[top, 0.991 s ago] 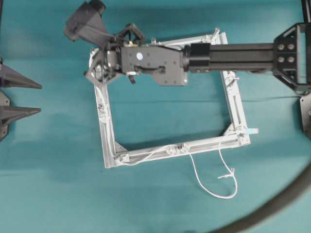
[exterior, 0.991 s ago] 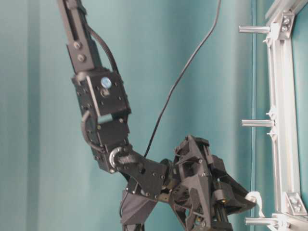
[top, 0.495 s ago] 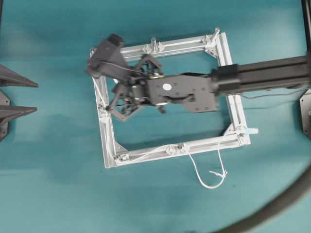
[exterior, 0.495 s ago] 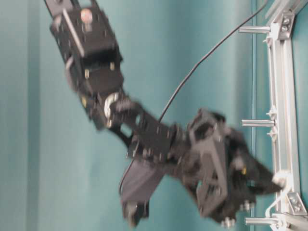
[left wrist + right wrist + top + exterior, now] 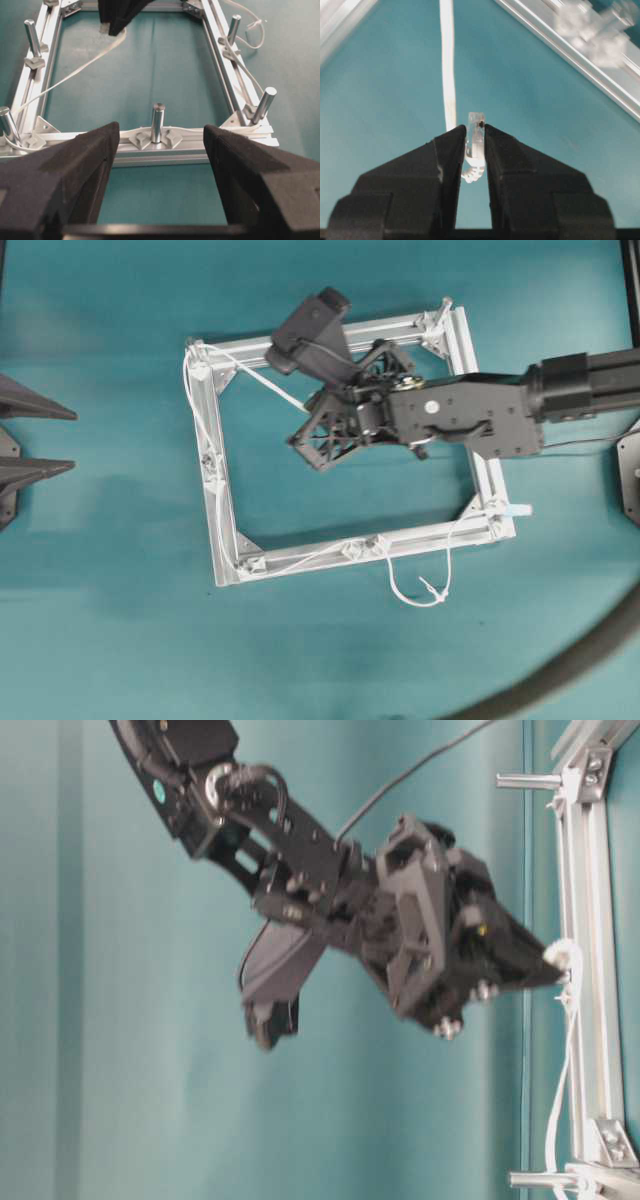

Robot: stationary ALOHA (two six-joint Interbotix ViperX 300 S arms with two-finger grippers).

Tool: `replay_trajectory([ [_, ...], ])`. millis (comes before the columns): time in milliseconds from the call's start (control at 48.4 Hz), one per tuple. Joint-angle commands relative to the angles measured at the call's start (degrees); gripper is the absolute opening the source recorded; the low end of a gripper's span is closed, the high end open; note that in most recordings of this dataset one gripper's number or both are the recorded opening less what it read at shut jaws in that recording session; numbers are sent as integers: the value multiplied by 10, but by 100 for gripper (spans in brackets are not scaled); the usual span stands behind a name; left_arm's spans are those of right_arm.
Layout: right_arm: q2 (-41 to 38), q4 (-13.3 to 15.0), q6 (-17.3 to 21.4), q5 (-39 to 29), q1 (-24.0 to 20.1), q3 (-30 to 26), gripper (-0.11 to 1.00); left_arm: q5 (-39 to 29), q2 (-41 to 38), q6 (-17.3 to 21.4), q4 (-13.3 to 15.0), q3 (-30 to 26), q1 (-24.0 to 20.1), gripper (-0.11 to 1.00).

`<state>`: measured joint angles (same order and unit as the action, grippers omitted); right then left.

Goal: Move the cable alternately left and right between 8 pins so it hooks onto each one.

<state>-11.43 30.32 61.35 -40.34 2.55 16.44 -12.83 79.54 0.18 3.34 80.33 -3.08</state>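
Here the square aluminium frame (image 5: 345, 440) lies flat on the teal cloth (image 5: 120, 640), and everything else is placed against it. A thick grey hose (image 5: 590, 655) curves across the cloth off the frame's lower right corner, well apart from it. The pins (image 5: 157, 122) stand upright on small brackets along the frame's bars.

The cable (image 5: 205, 430) runs along the frame's bottom bar, up the left bar, round the top left corner, then slants across the open middle to the right gripper (image 5: 303, 408). A slack loop with a small knot (image 5: 432, 590) hangs just below the bottom bar, and a pale blue tag (image 5: 515, 510) sticks out at the lower right corner.

The right gripper's jaws are nearly closed, pinching a small clear plug (image 5: 475, 132) at the cable's end. Its arm reaches in from the right over the frame's right bar, wrist rolled, fingers pointing toward the frame's left side.

The left gripper (image 5: 160, 165) stands wide apart and empty, just outside the frame's left bar, level with the middle pin there.
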Motion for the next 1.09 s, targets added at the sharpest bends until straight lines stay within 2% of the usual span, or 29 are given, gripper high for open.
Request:
replay_trajectory([
  [0, 38, 4, -1, -2, 11, 14, 14, 3, -5, 3, -2, -6, 2, 68],
  [434, 117, 9, -4, -5, 59, 96, 14, 3, -5, 3, -2, -6, 1, 68],
  [929, 162, 91, -6, -70, 103, 140, 14, 4, -4, 3, -2, -6, 2, 69],
  [1073, 167, 128, -6, -73, 115, 156, 14, 3, -4, 3, -2, -6, 2, 69],
])
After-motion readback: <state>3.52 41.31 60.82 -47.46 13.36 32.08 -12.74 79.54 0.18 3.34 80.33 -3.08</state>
